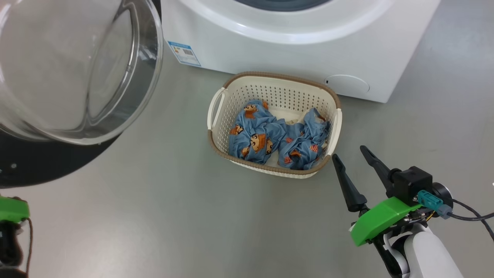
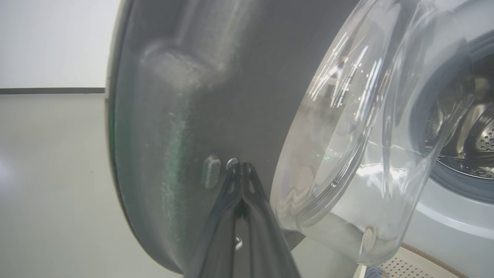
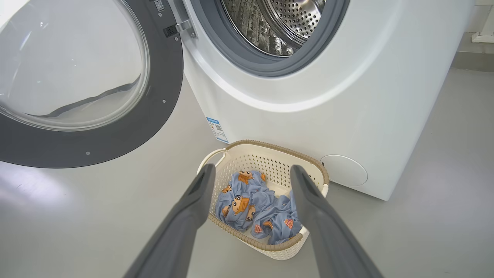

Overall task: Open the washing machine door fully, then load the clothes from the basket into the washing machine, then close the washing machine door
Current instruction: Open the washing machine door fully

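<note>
Two blue bundles of clothes [image 1: 256,135] lie side by side in the basket [image 1: 281,75], on the floor in front of the washing machine [image 1: 293,54]. The washing machine door [image 3: 127,131] hangs wide open on the left. The right gripper [image 1: 349,152] is just beside the basket's near right corner, jaws wide apart and holding nothing. The clothes are ahead of it, a little left and lower down. The left gripper [image 2: 241,166] is squeezed shut, tips close up to the door, well away. I think the right arm should reach in.
</note>
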Robot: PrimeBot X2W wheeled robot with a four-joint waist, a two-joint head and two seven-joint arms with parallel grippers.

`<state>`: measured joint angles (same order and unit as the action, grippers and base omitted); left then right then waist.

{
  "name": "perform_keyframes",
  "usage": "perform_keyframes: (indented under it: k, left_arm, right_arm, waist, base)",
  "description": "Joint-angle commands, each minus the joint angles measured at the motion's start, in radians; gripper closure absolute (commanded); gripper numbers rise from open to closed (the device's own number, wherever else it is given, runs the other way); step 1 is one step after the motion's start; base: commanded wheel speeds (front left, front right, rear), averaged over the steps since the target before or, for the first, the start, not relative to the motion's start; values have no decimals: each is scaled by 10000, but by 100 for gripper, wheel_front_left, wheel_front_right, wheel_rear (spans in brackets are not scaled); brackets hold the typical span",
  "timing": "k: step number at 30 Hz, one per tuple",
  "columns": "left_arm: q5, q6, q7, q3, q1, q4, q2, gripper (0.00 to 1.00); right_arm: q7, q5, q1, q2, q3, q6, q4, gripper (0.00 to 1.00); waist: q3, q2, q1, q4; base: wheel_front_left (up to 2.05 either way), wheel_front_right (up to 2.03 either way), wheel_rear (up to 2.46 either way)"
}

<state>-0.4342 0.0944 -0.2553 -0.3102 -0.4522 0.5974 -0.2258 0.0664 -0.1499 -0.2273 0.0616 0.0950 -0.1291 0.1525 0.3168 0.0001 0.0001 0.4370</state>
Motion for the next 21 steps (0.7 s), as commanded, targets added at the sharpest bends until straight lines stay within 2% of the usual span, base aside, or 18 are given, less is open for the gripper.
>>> perform_keyframes:
  k: [1,21]
  left_arm:
    - [127,9,-64,-509,-390,19,-799,100]
    - [687,342,-64,-1236,-1958,2090,-1547,100]
  right_arm:
    - [-77,177,-187,-114,244,-16,-349,0]
    - [-807,793,-265,-114,18,-16,-1221,0]
  waist:
    - [206,-1,-1,46]
    - [1163,-1,-1,260]
  base:
    - [0,0,0]
    - [0,0,0]
